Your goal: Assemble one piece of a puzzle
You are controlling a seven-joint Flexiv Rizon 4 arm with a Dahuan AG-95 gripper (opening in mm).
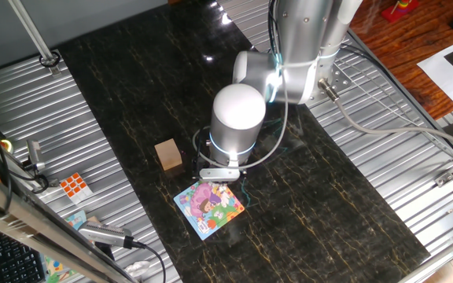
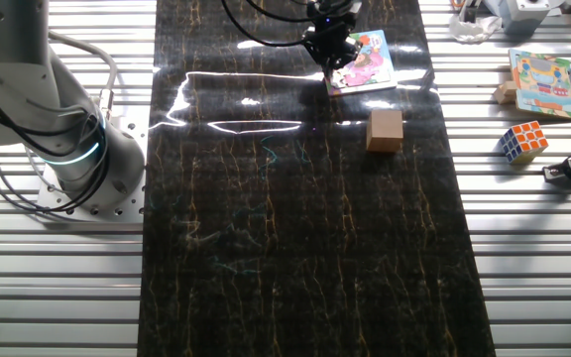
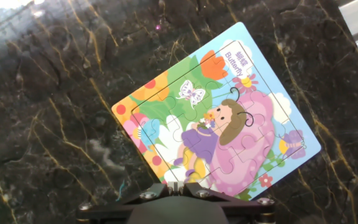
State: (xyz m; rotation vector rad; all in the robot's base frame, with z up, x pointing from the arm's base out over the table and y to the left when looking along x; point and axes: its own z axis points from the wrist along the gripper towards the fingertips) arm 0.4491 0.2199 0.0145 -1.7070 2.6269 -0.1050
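Note:
The puzzle (image 3: 229, 112) lies flat on the dark marble-look mat, with a blue border and a pink, green and white butterfly picture; it also shows in one fixed view (image 1: 211, 206) and in the other fixed view (image 2: 370, 61). My gripper (image 3: 176, 185) hangs low over the puzzle's near edge, and it shows in both fixed views (image 1: 225, 182) (image 2: 330, 58). Its jaws are closed with only a thin whitish sliver, the piece (image 3: 176, 183), between the fingertips. The part of the puzzle under the fingers is hidden.
A tan wooden cube (image 1: 168, 154) (image 2: 385, 130) stands on the mat beside the puzzle. An orange-and-white Rubik's cube (image 2: 522, 141) and a second picture board (image 2: 541, 83) lie on the metal slats off the mat. The arm's base (image 2: 77, 149) stands at the mat's other side.

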